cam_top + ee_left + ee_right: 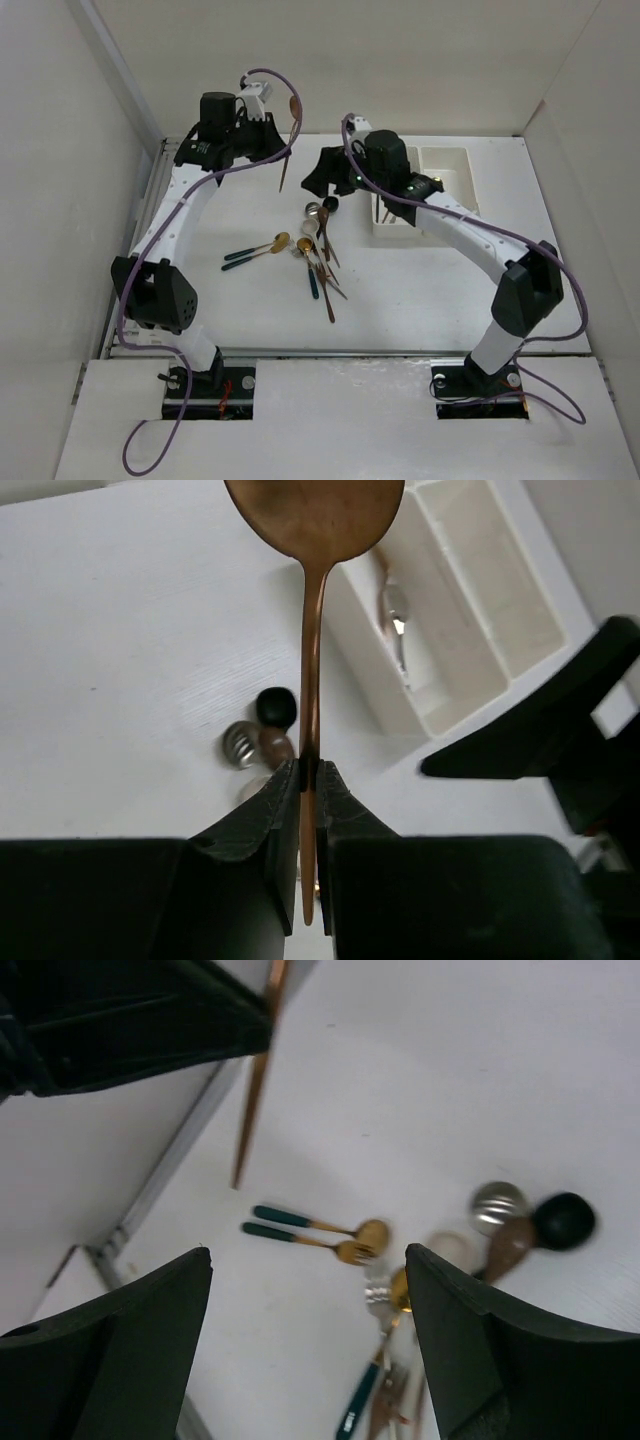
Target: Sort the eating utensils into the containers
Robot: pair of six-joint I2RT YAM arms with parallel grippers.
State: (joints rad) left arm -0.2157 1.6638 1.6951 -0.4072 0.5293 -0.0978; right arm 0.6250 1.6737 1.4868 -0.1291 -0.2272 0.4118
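Copper spoon (312,670) pinched mid-handle in L end effector (310,772).

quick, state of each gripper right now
left gripper: closed on the copper spoon, by its handle
right gripper: open, holding nothing

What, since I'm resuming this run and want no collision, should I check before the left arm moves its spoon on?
1. Grip: left fingers shut on the copper spoon, by its handle: ok.
2. Lift: spoon hanging off the table: ok.
3. Other arm: right fingers open, holding nothing: ok.
4. Way to the bins free: not ok, the right arm reaches across their near end.
5. Which compartment takes spoons: cannot tell; the silver utensil lying in one is blurred.
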